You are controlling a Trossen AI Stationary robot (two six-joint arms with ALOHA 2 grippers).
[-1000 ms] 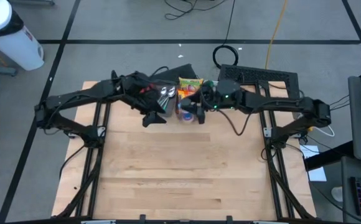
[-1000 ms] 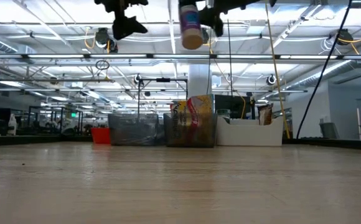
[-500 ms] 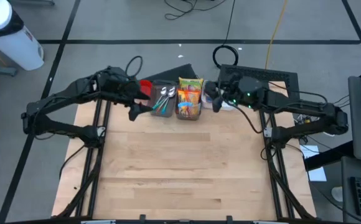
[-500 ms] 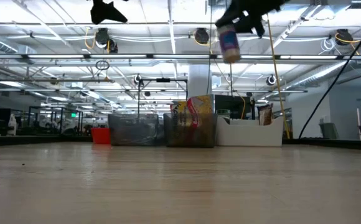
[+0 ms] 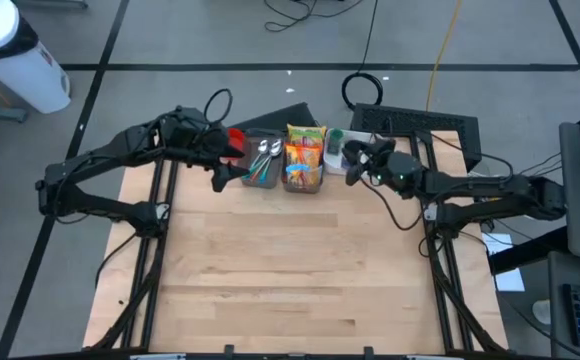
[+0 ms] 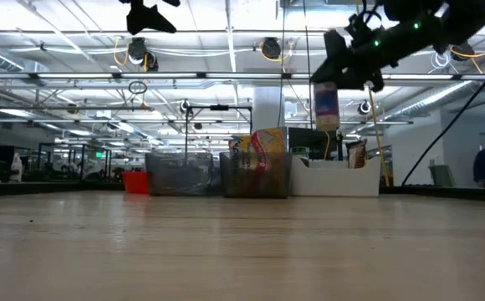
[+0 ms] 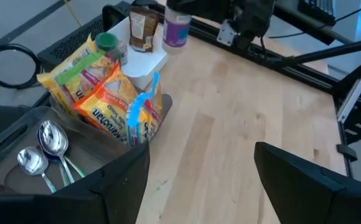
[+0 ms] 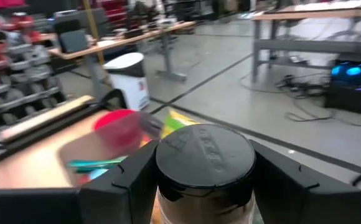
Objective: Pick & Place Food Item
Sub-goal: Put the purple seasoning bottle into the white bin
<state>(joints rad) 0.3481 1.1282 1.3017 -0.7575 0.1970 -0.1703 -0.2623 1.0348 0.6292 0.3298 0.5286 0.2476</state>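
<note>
A jar (image 6: pixel 326 105) with a black lid (image 8: pixel 205 158) and a purple label hangs upright in my right gripper (image 5: pixel 358 160), just above the white tray (image 6: pixel 334 180) at the table's far right. It also shows in the left wrist view, jar (image 7: pixel 177 28). The tray (image 7: pixel 144 61) holds a brown packet and a green-lidded jar. My left gripper (image 7: pixel 199 186) stands open, high over the table to the left of the spoon bin (image 5: pixel 262 160), touching nothing. My right gripper pinches the jar between its two fingers (image 8: pixel 121 183), one on either side, just under the black lid at the jar's top (image 6: pixel 329 84). The fingers lie level and come from the table's right side. The jar hangs upright below them, lifted clear of the tray.
A clear bin of yellow and orange snack packets (image 5: pixel 305 160) stands between the spoon bin and the white tray (image 5: pixel 342 158). A red bowl (image 5: pixel 234 138) sits at the far left of the row. The wooden table (image 5: pixel 290 270) stretches bare toward the near edge.
My right gripper has carried the jar from above the snack bin toward the table's right edge and down, to just over the white tray; the jar stays upright in the hold. My left gripper has drawn back toward the left edge and risen, still open.
</note>
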